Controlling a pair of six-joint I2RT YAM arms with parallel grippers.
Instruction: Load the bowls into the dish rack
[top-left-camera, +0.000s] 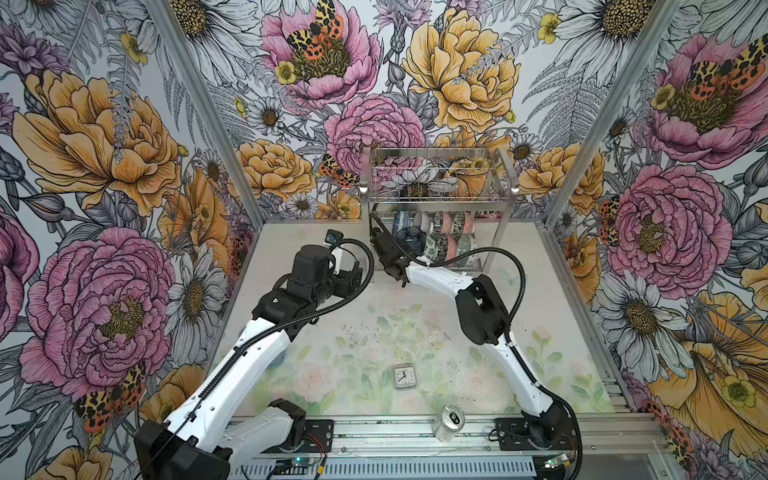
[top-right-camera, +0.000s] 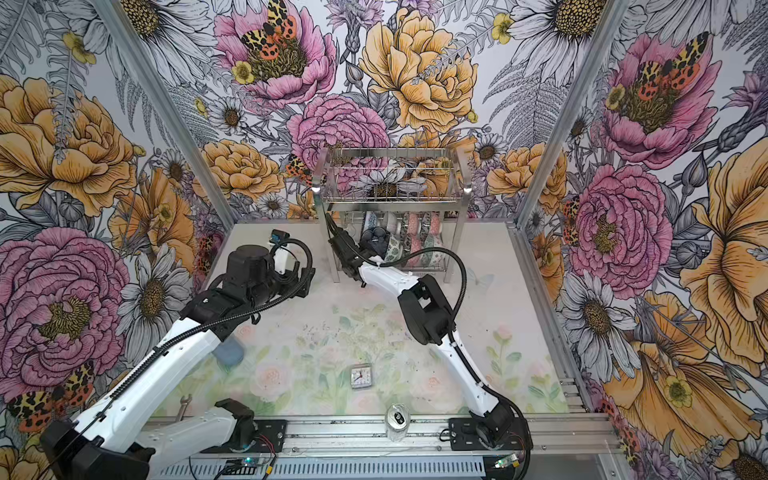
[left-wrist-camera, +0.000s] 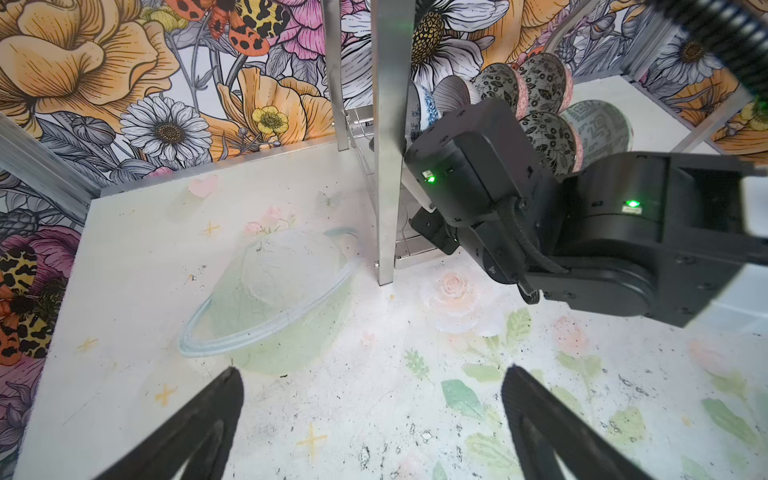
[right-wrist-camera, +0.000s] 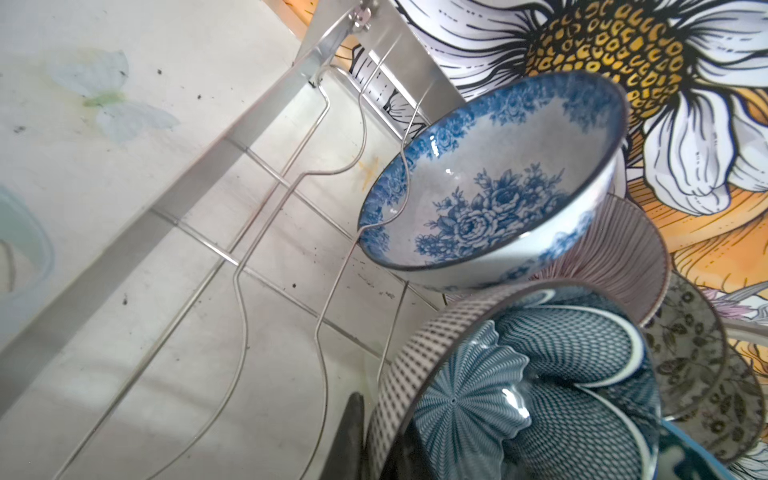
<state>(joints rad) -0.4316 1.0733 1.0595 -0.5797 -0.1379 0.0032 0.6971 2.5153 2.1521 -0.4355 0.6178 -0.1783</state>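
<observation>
The left gripper (left-wrist-camera: 372, 372) hangs over a bare patch of the pale flower-printed tabletop (left-wrist-camera: 291, 415), its fingers spread wide and holding nothing. In a top view a rounded blue-grey object (top-right-camera: 229, 350) peeks from under that arm; I cannot tell whether it is a bowl. Toward the middle, near the front edge, lie a small square white clock (top-left-camera: 404, 376) and a silver drink can (top-left-camera: 449, 422), neither of them part of the job.

Further right, against the back wall, stands the tall two-tier stainless steel wire dish rack (top-left-camera: 440, 202). Its upper basket shows no bowls. Its lower wavy-wire tier carries a row of small patterned ceramic bowls (top-left-camera: 446, 237) standing on edge.

The right gripper (right-wrist-camera: 374, 453) reaches into the left end of that tier. Its fingers are drawn narrow, apparently on the rim of a dark blue wave-patterned bowl (right-wrist-camera: 519, 395), close beside a blue floral bowl (right-wrist-camera: 490, 195) resting in the wires.

The step in hand looks like seating this dark blue bowl. Next, the bowl needs settling between the wires. Then the fingers must part and back out without nudging the neighbouring bowls or the steel post.
</observation>
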